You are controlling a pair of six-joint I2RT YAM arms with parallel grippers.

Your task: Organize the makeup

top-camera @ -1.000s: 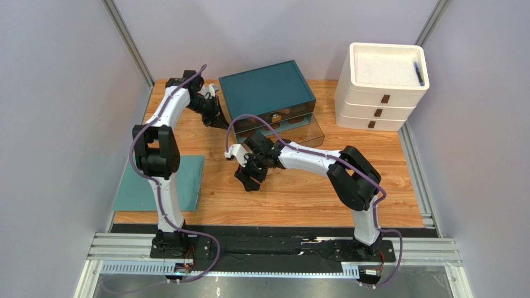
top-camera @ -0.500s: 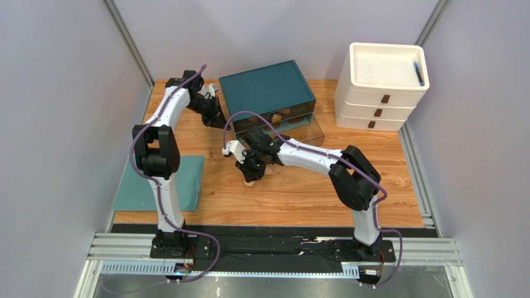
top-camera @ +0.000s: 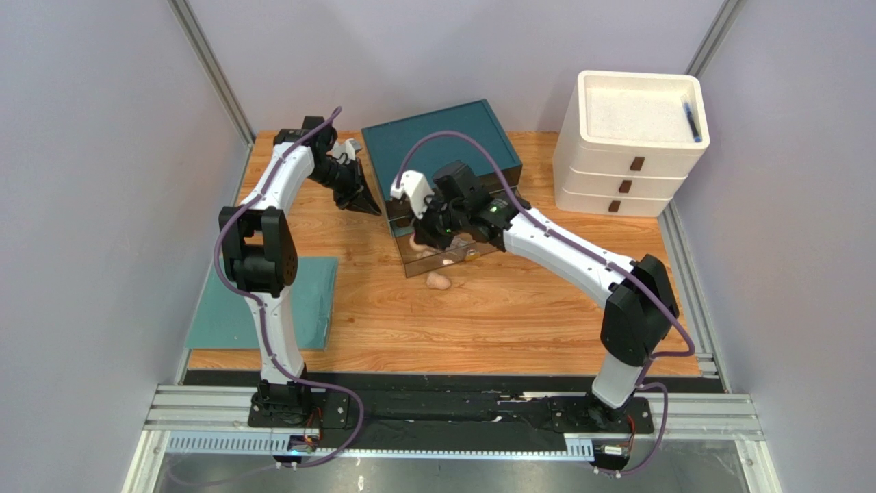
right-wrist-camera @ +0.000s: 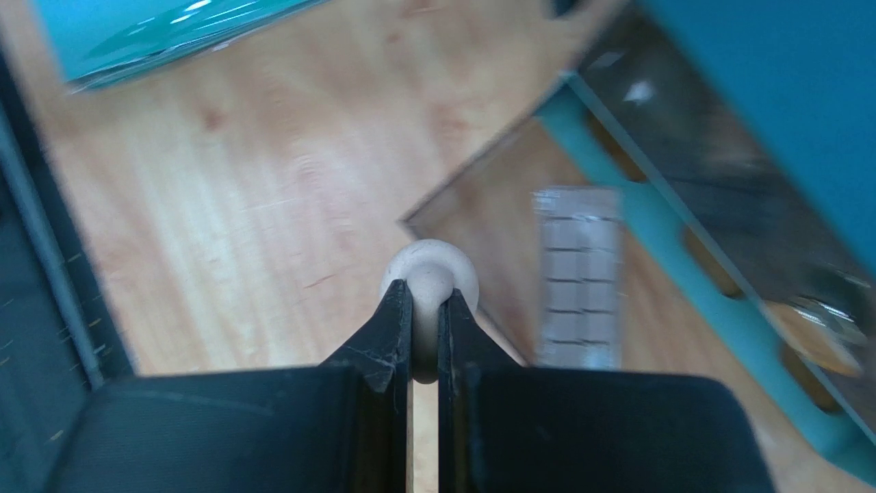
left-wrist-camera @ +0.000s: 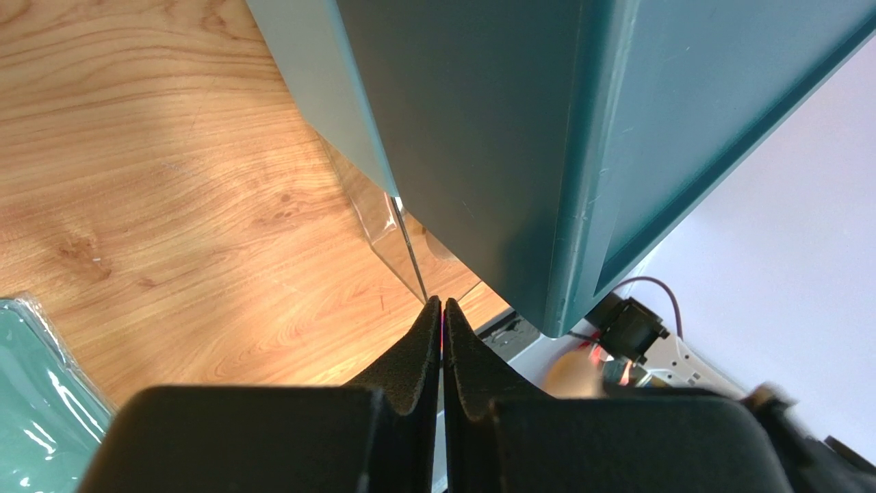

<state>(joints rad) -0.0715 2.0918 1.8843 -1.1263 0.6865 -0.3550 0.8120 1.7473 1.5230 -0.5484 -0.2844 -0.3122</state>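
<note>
At the bench's left rear, the left tool [top-camera: 362, 201] sits with its fingers [left-wrist-camera: 416, 354] pressed flat together, nothing between them, right by the corner of the teal organizer [top-camera: 437, 144]. Moving right, the right tool [right-wrist-camera: 424, 308] has a beige sponge [right-wrist-camera: 430, 269] pinched in a narrow grip, above the corner of the pulled-out clear drawer [right-wrist-camera: 483, 236], and there's the palette [right-wrist-camera: 576, 277] lying inside it. A second sponge [top-camera: 440, 280] rests on the bench [top-camera: 494, 318] just in front
</note>
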